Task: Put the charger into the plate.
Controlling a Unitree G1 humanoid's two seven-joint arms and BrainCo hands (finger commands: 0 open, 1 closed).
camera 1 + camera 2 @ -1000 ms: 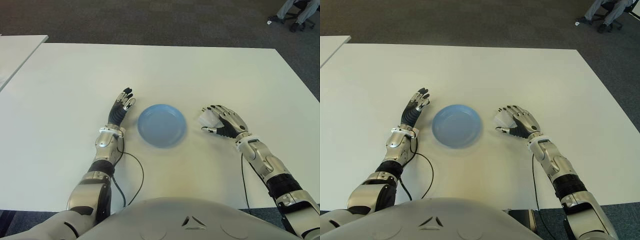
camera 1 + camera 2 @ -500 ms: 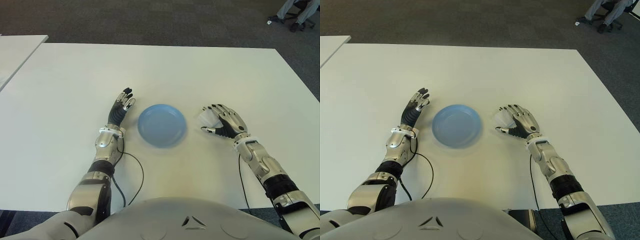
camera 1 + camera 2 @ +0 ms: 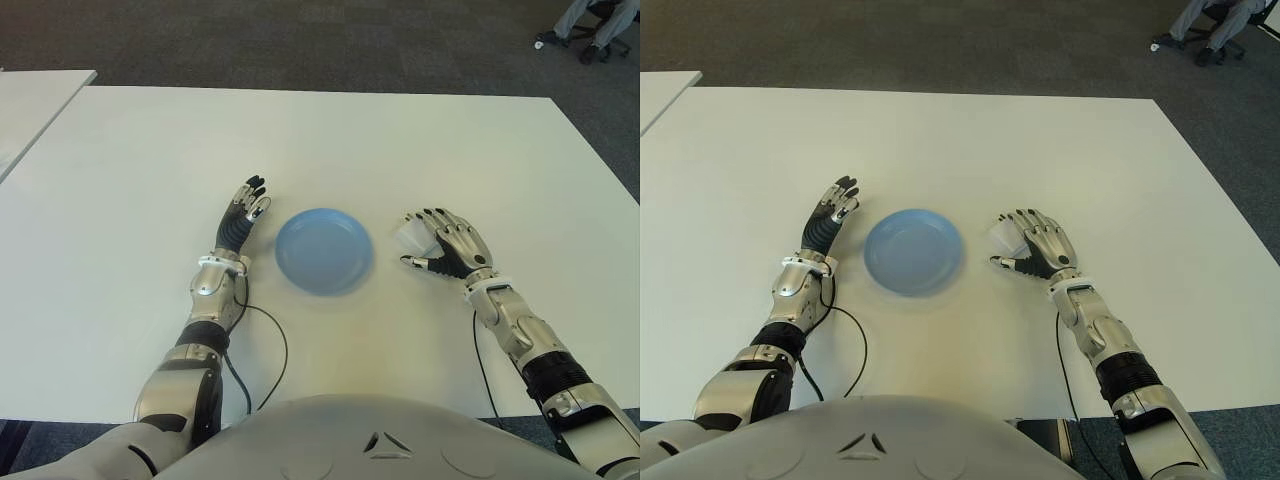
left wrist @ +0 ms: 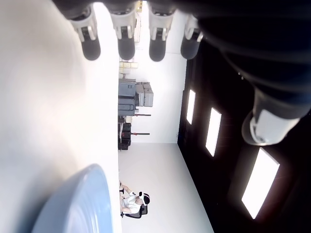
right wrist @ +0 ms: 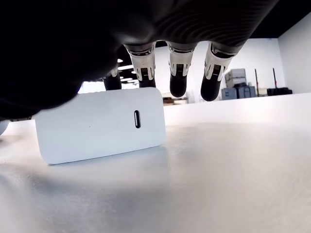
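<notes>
Left eye view: the blue plate (image 3: 324, 250) sits on the white table (image 3: 330, 140), between the 2 hands. The white charger (image 3: 412, 237) lies on the table just right of the plate, outside it, under the fingers of the right hand (image 3: 448, 245). The left hand (image 3: 243, 215) shows just left of the plate.
Right eye view: same layout; the right hand's fingers (image 3: 1025, 222) arch over the charger, thumb low toward the plate side.
Left wrist view: the left hand's 4 fingertips (image 4: 125, 46) stretch out straight, holding nothing; the plate's rim (image 4: 85, 201) is nearby.
Right wrist view: the charger (image 5: 102, 124) rests flat on the table, its 1 port facing the camera; fingertips (image 5: 178, 82) hang around its top edge, loosely spread, no firm grasp.
</notes>
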